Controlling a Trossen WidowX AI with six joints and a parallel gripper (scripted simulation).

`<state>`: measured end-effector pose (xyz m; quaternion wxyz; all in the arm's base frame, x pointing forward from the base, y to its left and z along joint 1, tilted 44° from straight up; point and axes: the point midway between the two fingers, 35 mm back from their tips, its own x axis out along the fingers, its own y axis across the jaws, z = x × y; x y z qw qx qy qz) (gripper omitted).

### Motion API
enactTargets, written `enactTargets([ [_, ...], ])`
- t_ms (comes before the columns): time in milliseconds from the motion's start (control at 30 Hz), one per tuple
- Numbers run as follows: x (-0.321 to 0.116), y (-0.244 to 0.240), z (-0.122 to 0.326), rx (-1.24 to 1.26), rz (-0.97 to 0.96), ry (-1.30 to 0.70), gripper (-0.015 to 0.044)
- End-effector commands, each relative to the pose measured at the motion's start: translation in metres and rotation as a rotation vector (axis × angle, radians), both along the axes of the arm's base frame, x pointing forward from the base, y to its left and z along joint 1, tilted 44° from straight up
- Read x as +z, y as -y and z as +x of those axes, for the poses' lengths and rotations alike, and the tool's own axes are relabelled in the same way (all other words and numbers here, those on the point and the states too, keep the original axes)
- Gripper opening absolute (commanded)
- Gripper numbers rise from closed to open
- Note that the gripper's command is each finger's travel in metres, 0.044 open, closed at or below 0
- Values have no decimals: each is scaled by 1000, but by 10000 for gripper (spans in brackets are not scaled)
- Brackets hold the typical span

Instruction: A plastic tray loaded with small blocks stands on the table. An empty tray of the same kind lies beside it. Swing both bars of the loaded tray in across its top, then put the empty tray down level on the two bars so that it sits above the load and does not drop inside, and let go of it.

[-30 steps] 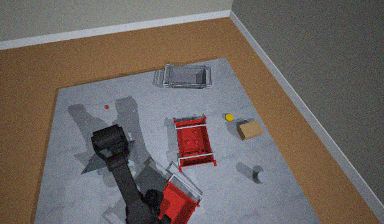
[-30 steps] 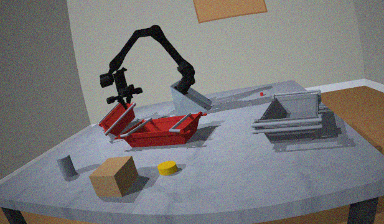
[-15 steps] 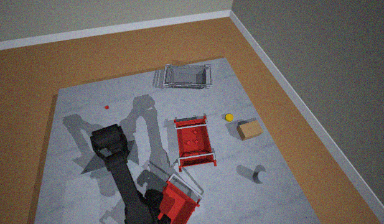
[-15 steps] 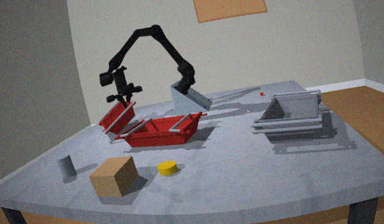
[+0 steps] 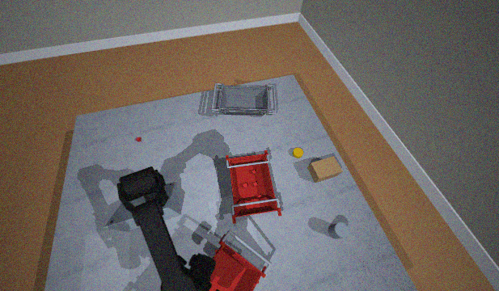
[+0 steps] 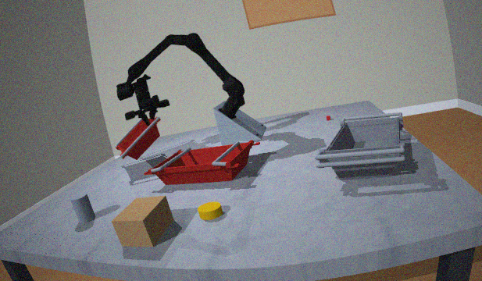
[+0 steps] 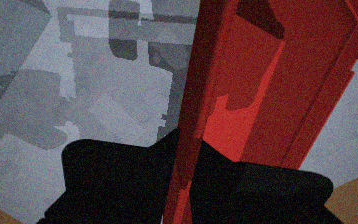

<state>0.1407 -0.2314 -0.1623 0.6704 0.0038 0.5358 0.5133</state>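
Observation:
The loaded red tray (image 5: 269, 182) (image 6: 198, 176) stands on the table with small red blocks inside. One wire bar (image 5: 249, 164) (image 6: 226, 154) and the other wire bar (image 5: 255, 203) (image 6: 172, 160) both lie across its top, one near each end. My gripper (image 6: 150, 119) (image 7: 182, 134) is shut on a long rim of the empty red tray (image 5: 233, 270) (image 6: 149, 136) (image 7: 300, 100). That tray hangs above the table, steeply tilted, beside one end of the loaded tray. In the top view the arm hides my fingertips and part of the held tray.
A grey tray (image 5: 243, 99) (image 6: 371, 137) with bars stands farther off. A yellow disc (image 5: 298, 153) (image 6: 210, 211), a tan box (image 5: 325, 169) (image 6: 137, 230) and a grey cylinder (image 5: 340, 229) (image 6: 83, 209) stand beyond the loaded tray's long side. A small red cube (image 5: 138, 139) (image 6: 328, 118) lies apart.

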Motion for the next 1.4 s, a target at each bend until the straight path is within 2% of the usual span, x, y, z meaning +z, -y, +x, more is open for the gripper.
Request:
enactTargets([
  [0, 10, 25, 7, -3, -29, 16, 0],
  [333, 28, 53, 14, -3, -30, 16, 0],
  [1367, 28, 54, 15, -3, -30, 16, 0],
])
